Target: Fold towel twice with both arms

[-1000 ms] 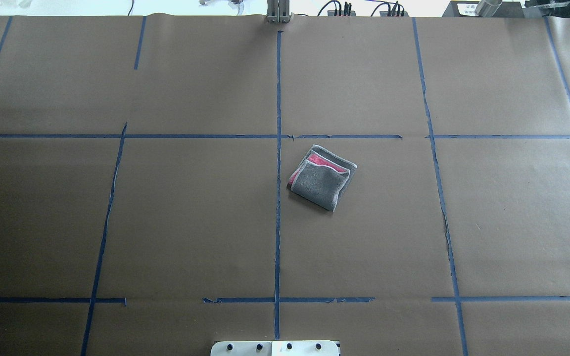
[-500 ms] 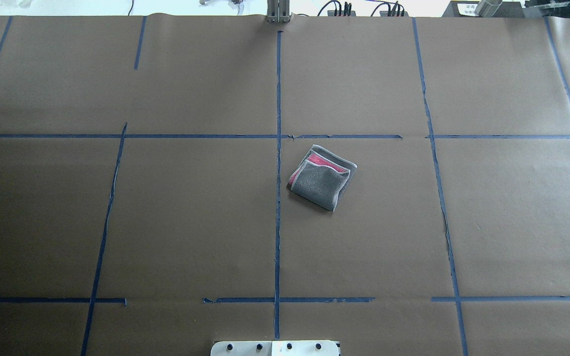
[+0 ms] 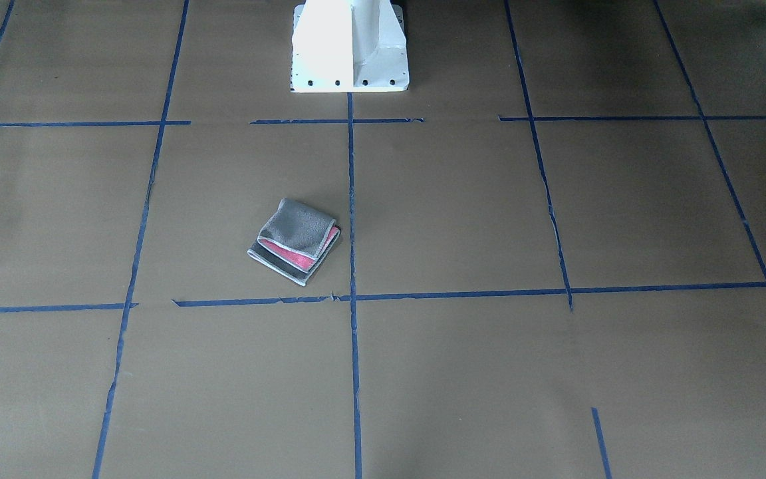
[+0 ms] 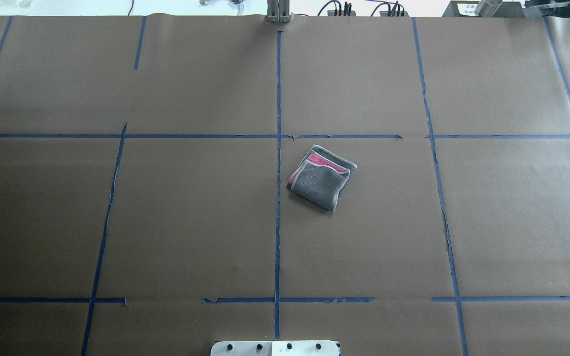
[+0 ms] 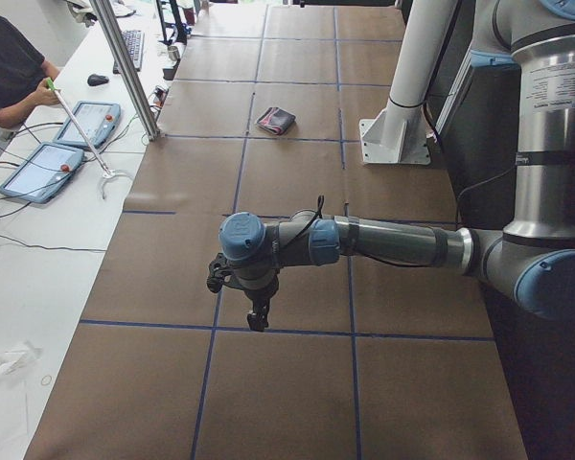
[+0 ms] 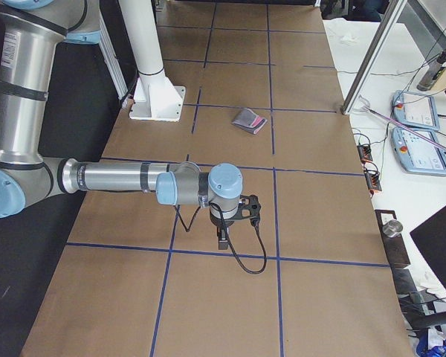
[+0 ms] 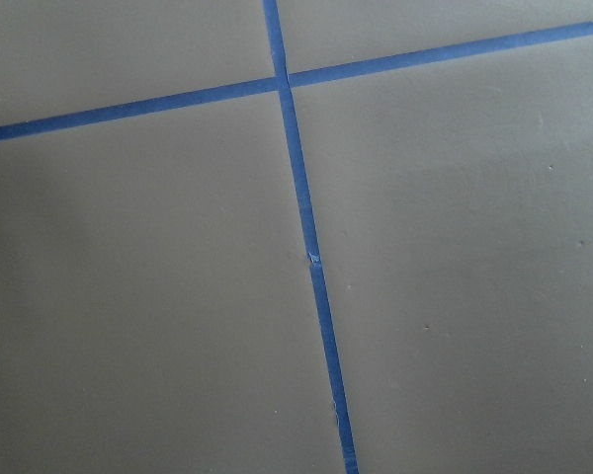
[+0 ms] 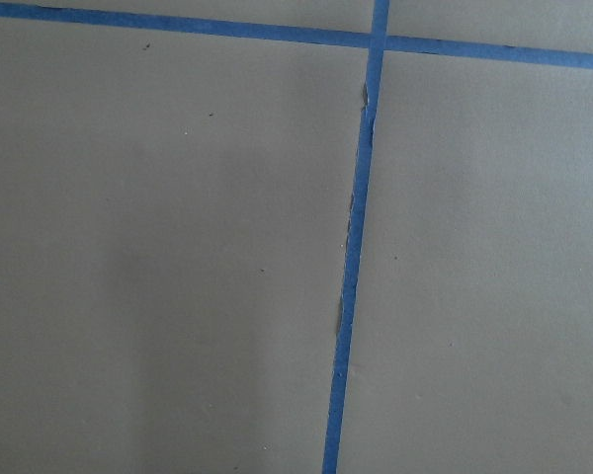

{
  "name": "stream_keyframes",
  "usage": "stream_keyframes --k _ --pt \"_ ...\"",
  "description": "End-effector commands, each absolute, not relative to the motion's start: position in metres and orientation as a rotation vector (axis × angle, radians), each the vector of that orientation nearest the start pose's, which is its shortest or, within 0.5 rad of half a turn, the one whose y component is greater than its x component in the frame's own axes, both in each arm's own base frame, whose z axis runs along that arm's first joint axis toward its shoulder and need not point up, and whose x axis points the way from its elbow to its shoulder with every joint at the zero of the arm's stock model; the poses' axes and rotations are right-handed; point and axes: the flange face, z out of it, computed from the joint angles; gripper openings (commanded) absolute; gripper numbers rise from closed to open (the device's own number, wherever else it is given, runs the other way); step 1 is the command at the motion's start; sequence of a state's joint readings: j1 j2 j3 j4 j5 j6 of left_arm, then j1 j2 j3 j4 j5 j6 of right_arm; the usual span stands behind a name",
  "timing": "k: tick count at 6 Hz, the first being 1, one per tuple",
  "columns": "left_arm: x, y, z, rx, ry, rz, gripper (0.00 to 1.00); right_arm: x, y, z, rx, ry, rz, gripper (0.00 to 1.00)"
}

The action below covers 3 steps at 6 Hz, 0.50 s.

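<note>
While both arms hang out over the table's two ends, the towel (image 4: 322, 178) lies by itself near the middle of the table (image 4: 166, 222), on brown paper. It is folded into a small packet with the grey side up. A pink strip and a whitish hem show along the edge facing away from the robot. It sits askew to the blue tape lines (image 4: 278, 99), just to the robot's right of the centre line and a little short of the cross line beyond it. Nothing touches it.

The left arm (image 5: 393, 244) stretches out level and low over the paper, well apart from the towel, with its left fingers (image 5: 259, 316) pointing down above a tape line. The right arm (image 6: 119, 178) does the same at the other end, its right fingers (image 6: 222, 242) also pointing down, with a black cable (image 6: 253, 256) looping beside them. From these side angles I cannot tell whether either pair of fingers is open or closed. Both wrist cameras show only paper and crossing tape.

The white pedestal (image 3: 350, 46) stands at the robot's edge of the table. At a side bench a person (image 5: 10, 67) sits near two tablets (image 5: 86, 123).
</note>
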<state>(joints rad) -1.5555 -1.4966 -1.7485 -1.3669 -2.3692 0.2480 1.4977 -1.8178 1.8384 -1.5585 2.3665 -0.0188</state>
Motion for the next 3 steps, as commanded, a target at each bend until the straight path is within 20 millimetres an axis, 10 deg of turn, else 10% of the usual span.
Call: stream_keyframes --k 1,3 --pt "-0.0553 -0.4520 0.6262 -0.003 0.801 0.209 1.00 0.0328 -0.3935 0.6335 0.007 -0.803 -0.099 1.00" --pt "-0.0552 -0.4529 0.6232 0.002 0.802 0.210 1.00 0.0328 -0.3942 0.6329 0.008 -0.803 -0.100 1.00"
